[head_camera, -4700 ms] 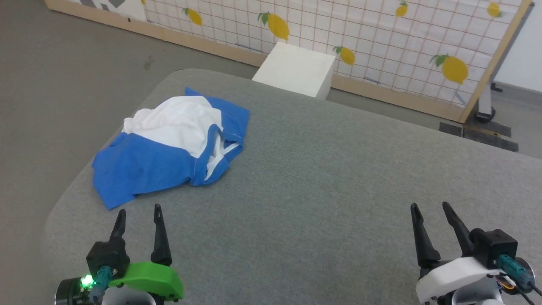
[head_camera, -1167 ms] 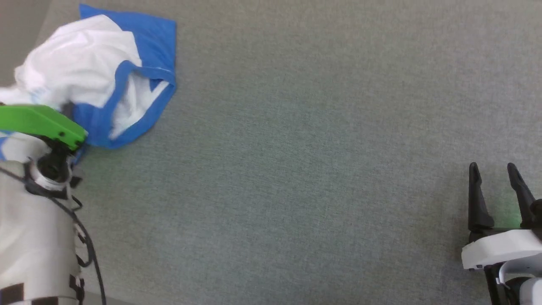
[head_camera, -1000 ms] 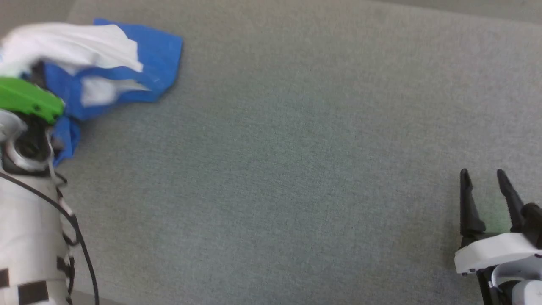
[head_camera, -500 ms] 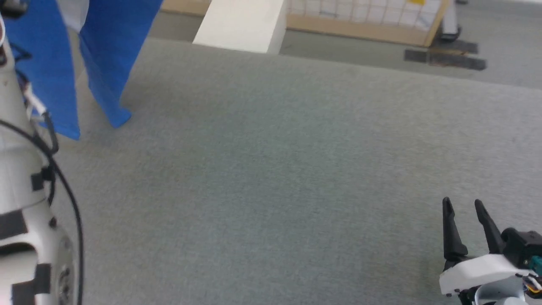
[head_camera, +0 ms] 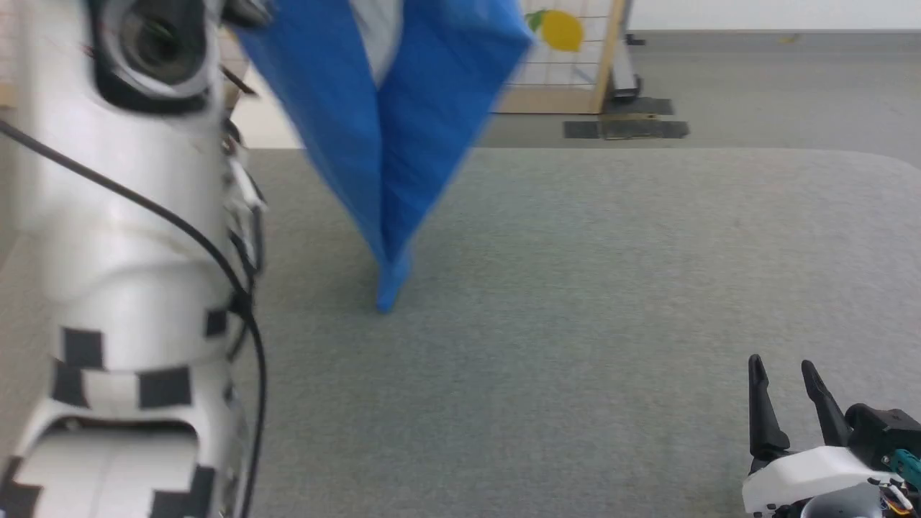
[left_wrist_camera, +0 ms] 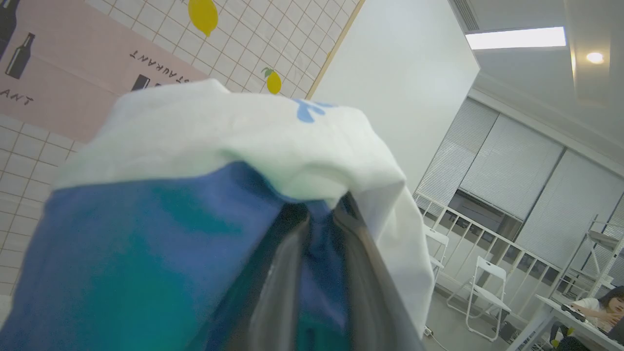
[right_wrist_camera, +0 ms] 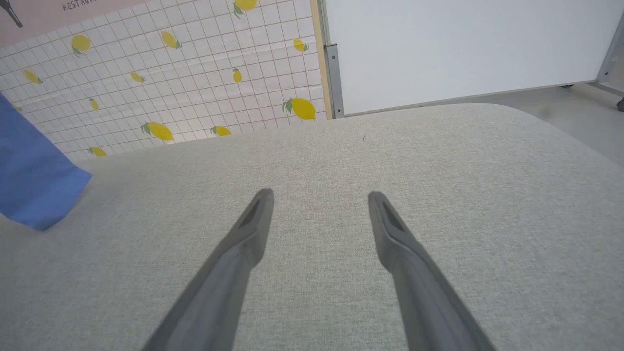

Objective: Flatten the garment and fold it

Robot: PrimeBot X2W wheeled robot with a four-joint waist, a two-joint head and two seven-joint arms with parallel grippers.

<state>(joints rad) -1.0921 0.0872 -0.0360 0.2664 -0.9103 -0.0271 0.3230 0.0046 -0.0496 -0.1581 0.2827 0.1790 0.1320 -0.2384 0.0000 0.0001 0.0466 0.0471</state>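
Observation:
The garment [head_camera: 388, 144] hangs in the air over the grey padded table [head_camera: 575, 288], blue folds tapering to a tip just above or touching the surface. In the left wrist view my left gripper [left_wrist_camera: 321, 219] is shut on the garment [left_wrist_camera: 204, 161], white and blue cloth bunched over its fingers [left_wrist_camera: 285, 273]. The pale left forearm [head_camera: 137, 237] rises at the left of the head view. My right gripper [head_camera: 781, 370] stands open at the lower right, low over the table. In the right wrist view its fingers [right_wrist_camera: 243, 239] are spread wide, and a blue garment corner [right_wrist_camera: 34, 190] hangs at far left.
Beyond the table's far edge stands a lemon-print grid panel [right_wrist_camera: 170, 97] on a wooden frame [head_camera: 608, 65]. A white wall board [right_wrist_camera: 463, 44] is behind it. Far off, a person sits at a desk [left_wrist_camera: 604, 307] near white chairs [left_wrist_camera: 482, 292].
My left arm has lifted the garment off the table's left side and carried it up and toward the middle. The head camera has tilted up. The right gripper stays open, but has moved.

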